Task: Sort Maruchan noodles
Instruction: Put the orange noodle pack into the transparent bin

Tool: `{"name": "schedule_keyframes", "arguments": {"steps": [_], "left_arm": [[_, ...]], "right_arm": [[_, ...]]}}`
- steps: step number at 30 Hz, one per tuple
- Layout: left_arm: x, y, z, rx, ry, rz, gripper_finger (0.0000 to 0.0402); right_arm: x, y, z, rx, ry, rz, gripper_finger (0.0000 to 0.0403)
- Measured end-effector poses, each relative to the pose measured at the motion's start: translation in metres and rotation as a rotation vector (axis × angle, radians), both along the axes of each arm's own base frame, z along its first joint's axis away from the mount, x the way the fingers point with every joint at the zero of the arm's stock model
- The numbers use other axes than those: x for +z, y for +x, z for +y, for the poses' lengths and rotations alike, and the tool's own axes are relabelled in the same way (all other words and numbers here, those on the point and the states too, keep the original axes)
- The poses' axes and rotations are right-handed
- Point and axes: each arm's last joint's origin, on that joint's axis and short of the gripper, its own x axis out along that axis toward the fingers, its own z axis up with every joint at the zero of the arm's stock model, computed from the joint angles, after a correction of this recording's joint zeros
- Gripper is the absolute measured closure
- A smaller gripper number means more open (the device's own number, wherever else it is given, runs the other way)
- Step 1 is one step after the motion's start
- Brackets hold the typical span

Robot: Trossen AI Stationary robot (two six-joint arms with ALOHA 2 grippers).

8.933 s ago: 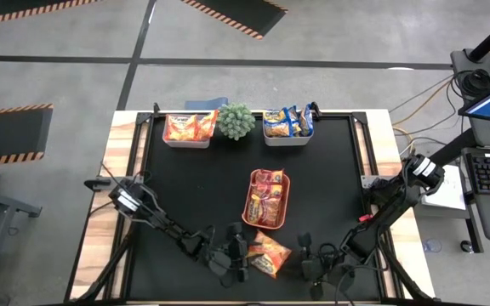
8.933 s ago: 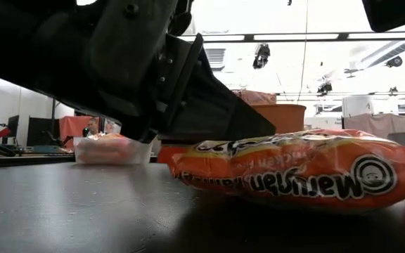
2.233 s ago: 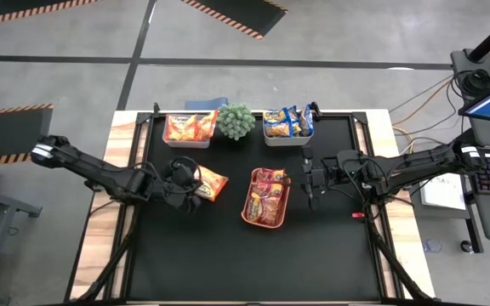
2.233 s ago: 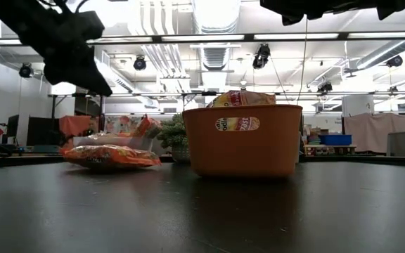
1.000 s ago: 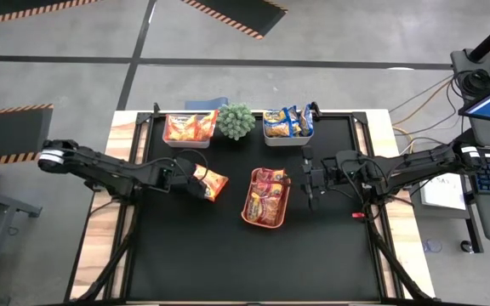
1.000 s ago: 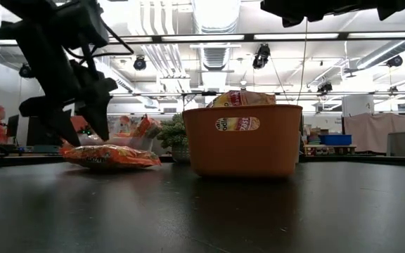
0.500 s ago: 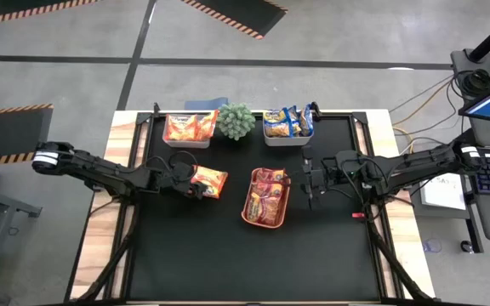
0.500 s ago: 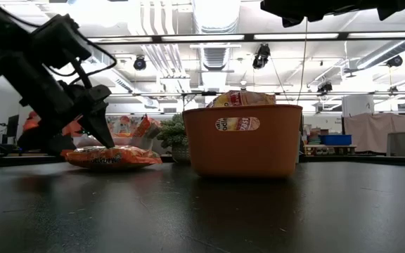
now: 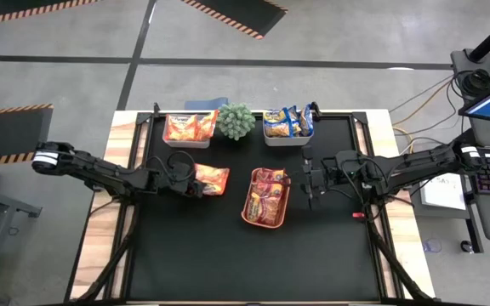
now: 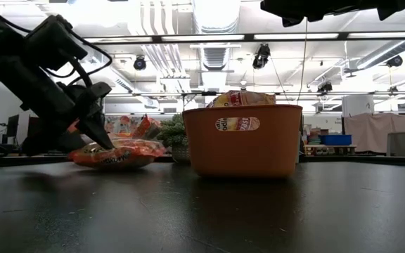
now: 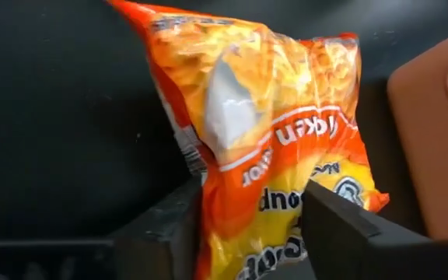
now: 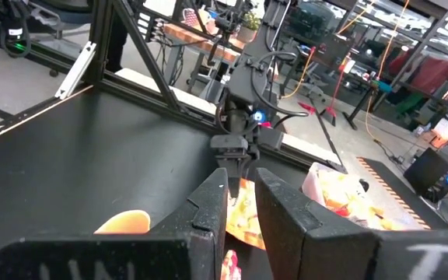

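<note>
An orange Maruchan noodle packet (image 9: 214,179) (image 10: 121,152) lies flat on the black table, left of the orange tray (image 9: 246,212) (image 10: 238,151). That tray holds dark red packets (image 9: 266,195). My left gripper (image 9: 196,181) (image 11: 251,210) reaches in low from the table's left and is shut on the packet's left end. My right gripper (image 9: 310,189) (image 12: 241,198) hangs high above the table just right of the tray, shut on nothing, with only a slit between its fingers. My left gripper pinches the orange packet's near end (image 11: 286,225) between its two fingers (image 11: 329,225), one on each long edge. The fingers slant down from the table's left and lie along the packet. The packet's far end (image 11: 232,47) rests on the table.
At the far edge stand a bin of orange packets (image 9: 187,128), a small green plant (image 9: 236,121) and a bin of yellow-and-blue packets (image 9: 288,124). The near half of the black table (image 9: 253,263) is bare. Wooden side strips flank the mat.
My left gripper has come down to table level at the packet's left end, tipping as it went. Its wide-open fingers have closed in on the packet. The packet has turned a little and bulges up slightly.
</note>
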Motion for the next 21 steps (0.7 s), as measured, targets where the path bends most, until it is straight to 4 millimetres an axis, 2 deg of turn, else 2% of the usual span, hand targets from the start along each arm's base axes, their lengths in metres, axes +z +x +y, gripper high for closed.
{"name": "schedule_keyframes", "arguments": {"steps": [5,14,21], "left_arm": [[0.001,0.001,0.0,0.008,0.008,-0.017,0.0269],[0.004,0.003,0.0,-0.017,0.033,-0.041,0.0275],[0.021,0.006,0.001,-0.044,0.15,-0.156,0.0276]], "right_arm": [[0.0,0.0,0.0,0.0,0.0,0.0,0.0344],[0.0,0.0,0.0,-0.001,0.0,0.0,0.0344],[0.0,0.0,0.0,-0.003,0.0,0.001,0.0344]]}}
